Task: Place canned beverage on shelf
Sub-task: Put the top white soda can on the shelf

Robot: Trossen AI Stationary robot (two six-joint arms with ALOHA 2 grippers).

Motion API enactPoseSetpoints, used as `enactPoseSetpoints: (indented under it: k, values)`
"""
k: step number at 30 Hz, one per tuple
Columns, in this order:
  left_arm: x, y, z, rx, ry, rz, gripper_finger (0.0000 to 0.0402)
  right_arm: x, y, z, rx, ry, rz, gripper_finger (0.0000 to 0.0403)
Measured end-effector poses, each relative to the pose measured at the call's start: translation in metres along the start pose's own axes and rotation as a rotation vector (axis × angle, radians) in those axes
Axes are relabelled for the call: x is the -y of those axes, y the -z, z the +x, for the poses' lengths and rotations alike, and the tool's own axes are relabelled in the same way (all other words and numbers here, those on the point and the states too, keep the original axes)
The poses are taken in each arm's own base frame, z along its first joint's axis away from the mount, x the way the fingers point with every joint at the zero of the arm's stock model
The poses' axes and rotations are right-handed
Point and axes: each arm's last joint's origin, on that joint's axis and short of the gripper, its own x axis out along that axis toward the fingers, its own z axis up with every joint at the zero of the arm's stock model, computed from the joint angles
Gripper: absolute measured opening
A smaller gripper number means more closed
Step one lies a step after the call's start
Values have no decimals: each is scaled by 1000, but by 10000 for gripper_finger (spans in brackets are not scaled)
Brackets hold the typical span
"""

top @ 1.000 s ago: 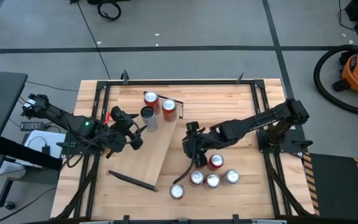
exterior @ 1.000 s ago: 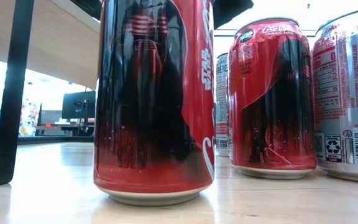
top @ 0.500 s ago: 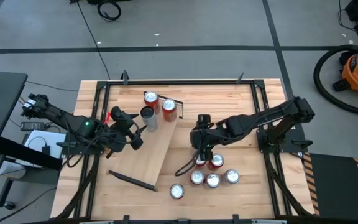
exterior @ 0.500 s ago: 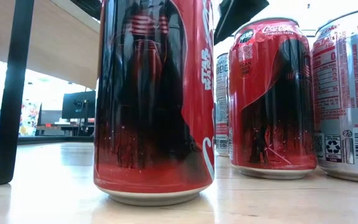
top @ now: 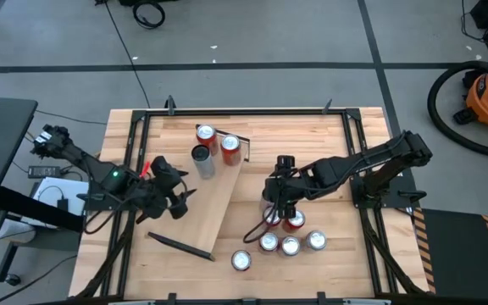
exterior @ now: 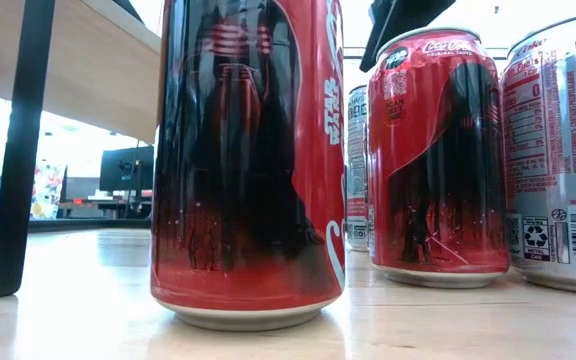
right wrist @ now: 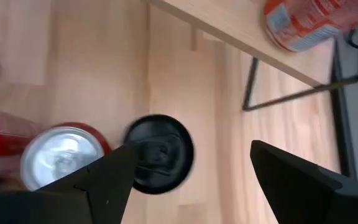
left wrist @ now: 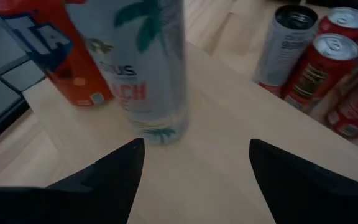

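My right gripper (top: pixel 280 206) has slid right since a second ago and now hangs wide open, empty, over the cans (top: pixel 291 244) lower-middle. Next grab's close; the shelf (top: pixel 213 194) lies center-left.

Right hand (top: pixel 277 206) fingers apart, w/ a black-topped can (right wrist: pixel 159 153) and a silver-topped red can (right wrist: pixel 61 157) packed close right under it. More cans (top: pixel 291 246) just beyond, so little gap there. Shelf (top: pixel 214 203) edge near. Left hand (left wrist: pixel 194 163) open: tall white can (left wrist: pixel 151 65) straight ahead, orange can (left wrist: pixel 58 53) beside it, prob. touching.
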Motion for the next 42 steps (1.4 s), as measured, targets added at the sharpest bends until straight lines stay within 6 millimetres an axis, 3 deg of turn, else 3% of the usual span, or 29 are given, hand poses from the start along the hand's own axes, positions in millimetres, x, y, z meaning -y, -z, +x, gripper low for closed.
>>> enactPoseSetpoints:
  k: [6,12,17,25,36,42]
  values:
    - [-2,-1,-1,57,-65,7,302,-5,-13,-3,141,6,-62,323]
    - [-19,4,5,-15,-192,-29,302,-10,-33,-3,360,-22,-125,323]
    - [-32,9,7,-58,-297,-77,302,-11,-35,13,480,2,-185,323]
    - [-37,4,10,17,-374,-86,302,1,-50,47,578,92,-225,322]
    - [-36,3,10,33,-377,-91,302,16,-60,85,619,63,-214,322]
    - [-36,3,10,34,-377,-92,302,10,-73,103,558,216,-340,322]
